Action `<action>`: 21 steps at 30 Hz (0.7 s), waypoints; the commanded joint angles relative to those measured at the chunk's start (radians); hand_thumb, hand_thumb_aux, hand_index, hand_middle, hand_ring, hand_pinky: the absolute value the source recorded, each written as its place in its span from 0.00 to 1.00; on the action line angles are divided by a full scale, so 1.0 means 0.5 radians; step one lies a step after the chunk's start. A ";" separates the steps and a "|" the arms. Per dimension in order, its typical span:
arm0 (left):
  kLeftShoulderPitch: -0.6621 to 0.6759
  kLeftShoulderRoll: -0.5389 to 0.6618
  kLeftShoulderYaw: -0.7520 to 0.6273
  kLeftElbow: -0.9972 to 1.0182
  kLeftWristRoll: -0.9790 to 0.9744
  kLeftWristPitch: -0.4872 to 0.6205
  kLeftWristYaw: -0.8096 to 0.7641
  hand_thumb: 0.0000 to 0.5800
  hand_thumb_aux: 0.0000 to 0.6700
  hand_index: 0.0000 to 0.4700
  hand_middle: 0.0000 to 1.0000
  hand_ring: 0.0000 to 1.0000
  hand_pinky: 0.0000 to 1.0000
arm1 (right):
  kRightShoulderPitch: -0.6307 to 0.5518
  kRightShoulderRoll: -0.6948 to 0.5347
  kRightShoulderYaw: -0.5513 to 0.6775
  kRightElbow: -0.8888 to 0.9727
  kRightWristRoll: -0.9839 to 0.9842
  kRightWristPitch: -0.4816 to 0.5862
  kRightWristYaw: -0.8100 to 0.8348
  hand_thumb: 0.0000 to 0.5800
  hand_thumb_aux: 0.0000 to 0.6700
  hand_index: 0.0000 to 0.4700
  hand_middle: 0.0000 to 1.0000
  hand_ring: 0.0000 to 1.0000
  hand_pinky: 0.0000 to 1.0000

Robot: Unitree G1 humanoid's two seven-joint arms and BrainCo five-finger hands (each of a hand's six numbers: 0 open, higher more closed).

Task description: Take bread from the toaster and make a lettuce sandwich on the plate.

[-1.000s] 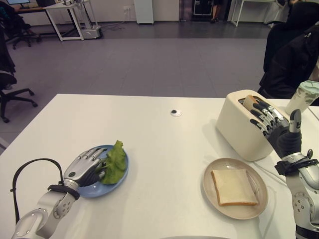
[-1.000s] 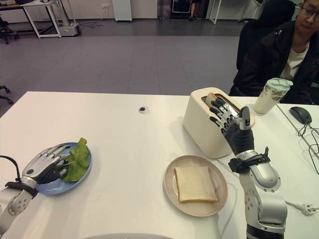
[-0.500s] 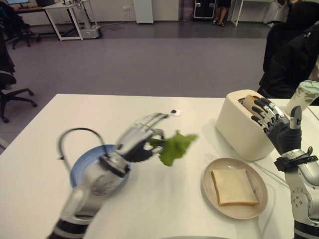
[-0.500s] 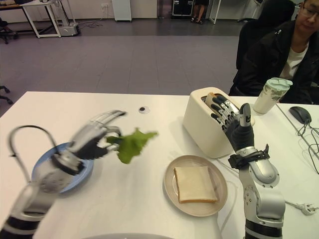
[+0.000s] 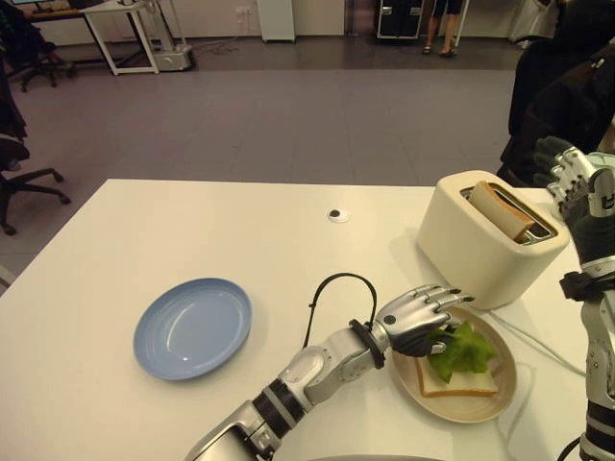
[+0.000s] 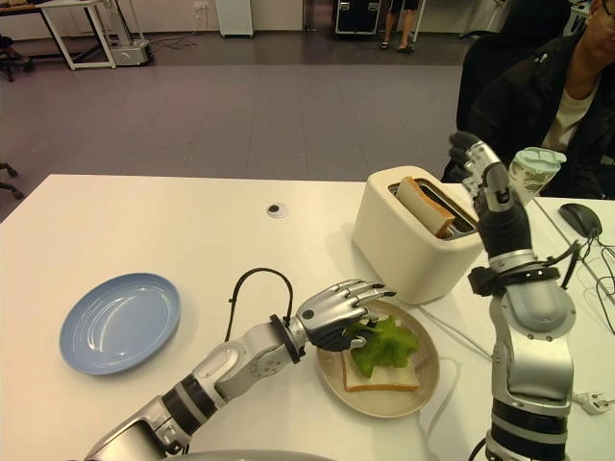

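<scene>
A cream toaster [image 5: 476, 252] stands at the right of the white table with one slice of bread [image 5: 500, 210] sticking out of its slot. In front of it a tan plate [image 5: 499, 389] carries a slice of white bread [image 5: 463, 386] with a green lettuce leaf [image 5: 464, 350] lying on top. My left hand [image 5: 419, 316] stretches across to the plate's far-left edge, fingers curled on the leaf. My right hand [image 6: 485, 187] is raised beside and above the toaster's right end, fingers loosely curled, holding nothing.
An empty blue plate [image 5: 193, 327] lies at the left of the table. A paper cup [image 6: 533, 180] and a computer mouse [image 6: 579, 220] sit at the far right, and a white cable [image 6: 466, 336] runs from the toaster. A small round grommet [image 5: 337, 216] sits near the table's far edge.
My left hand lifted the lettuce off the blue plate and carried it right onto the bread on the tan plate. My right hand rose from over the toaster slot, uncovering the bread.
</scene>
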 commanded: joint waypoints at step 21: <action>0.361 0.425 0.550 -0.581 -0.333 0.085 -0.017 0.00 0.00 0.00 0.00 0.00 0.00 | -0.315 -0.357 0.608 1.048 -1.295 -0.402 -0.478 1.00 1.00 1.00 0.00 0.00 0.00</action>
